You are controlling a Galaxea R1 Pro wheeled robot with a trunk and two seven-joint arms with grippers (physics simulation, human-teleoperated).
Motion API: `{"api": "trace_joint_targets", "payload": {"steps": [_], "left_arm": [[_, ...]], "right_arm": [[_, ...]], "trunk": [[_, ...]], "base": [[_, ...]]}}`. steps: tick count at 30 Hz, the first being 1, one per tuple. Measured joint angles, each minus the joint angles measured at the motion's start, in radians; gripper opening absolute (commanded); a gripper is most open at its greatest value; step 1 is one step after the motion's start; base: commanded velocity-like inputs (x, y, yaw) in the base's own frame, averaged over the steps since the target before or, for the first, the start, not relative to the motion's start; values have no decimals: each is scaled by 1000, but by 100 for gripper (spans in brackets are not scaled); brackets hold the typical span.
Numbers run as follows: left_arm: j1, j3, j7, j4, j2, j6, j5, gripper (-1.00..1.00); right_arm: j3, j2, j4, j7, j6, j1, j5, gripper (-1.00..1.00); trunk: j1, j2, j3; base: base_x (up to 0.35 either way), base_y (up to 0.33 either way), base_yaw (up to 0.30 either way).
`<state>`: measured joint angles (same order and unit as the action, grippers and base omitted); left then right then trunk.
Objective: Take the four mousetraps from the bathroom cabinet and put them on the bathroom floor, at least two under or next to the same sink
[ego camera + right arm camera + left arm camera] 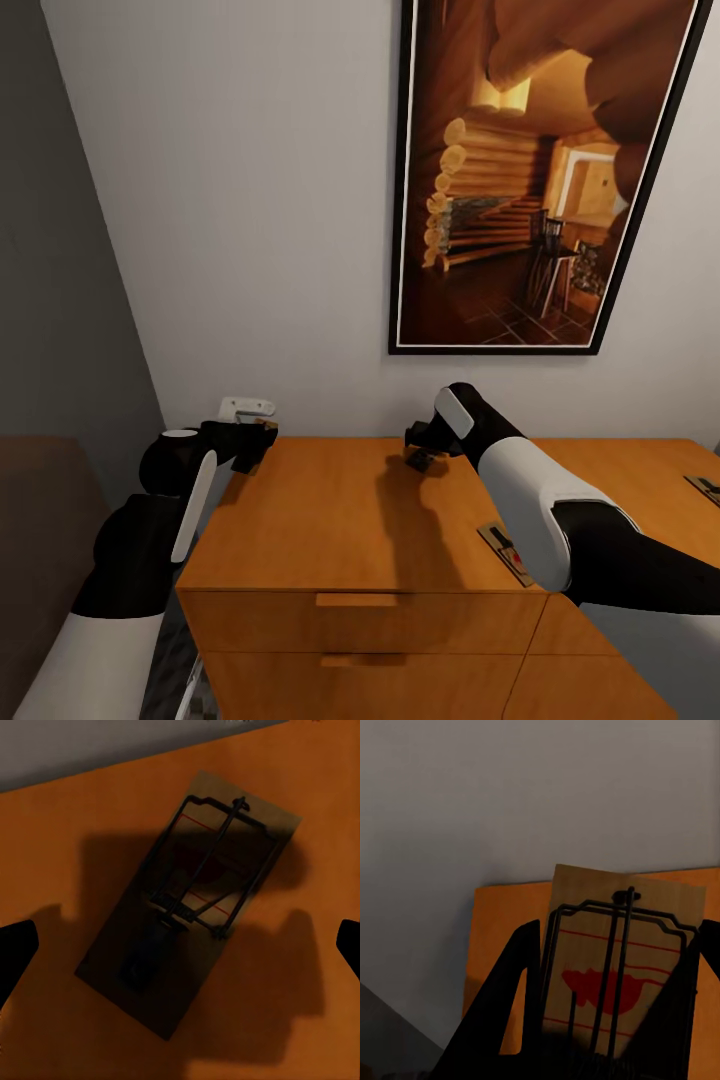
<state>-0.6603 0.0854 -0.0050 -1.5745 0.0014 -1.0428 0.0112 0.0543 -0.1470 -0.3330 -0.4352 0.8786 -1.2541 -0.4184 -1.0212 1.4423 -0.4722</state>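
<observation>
The cabinet [340, 520] is a low orange-brown chest with a flat top. My left gripper [256, 438] hovers at its back left corner, shut on a mousetrap [615, 960], a tan board with dark wire and a red spot, held between the black fingers [502, 1020]. My right gripper [424, 447] hangs open just above a second mousetrap [187, 907] that lies flat on the top, fingertips [15, 952] wide on either side. A third mousetrap [503, 548] lies partly hidden beside my right forearm. Another mousetrap [705, 488] sits at the far right edge.
A large framed picture [530, 170] hangs on the white wall behind the cabinet. A small white fitting [245, 407] is on the wrist of the left gripper. Drawer fronts [350, 625] face me. A grey wall [60, 300] closes the left side.
</observation>
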Motion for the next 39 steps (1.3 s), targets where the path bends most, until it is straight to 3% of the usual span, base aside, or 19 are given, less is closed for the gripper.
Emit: {"api": "trace_joint_targets", "payload": {"steps": [39], "left_arm": [[0, 0, 0, 0, -2, 0, 0, -100]], "right_arm": [[1, 2, 10, 0, 0, -6, 0, 100]], "trunk": [[0, 0, 0]], "base": [[10, 24, 0]]}}
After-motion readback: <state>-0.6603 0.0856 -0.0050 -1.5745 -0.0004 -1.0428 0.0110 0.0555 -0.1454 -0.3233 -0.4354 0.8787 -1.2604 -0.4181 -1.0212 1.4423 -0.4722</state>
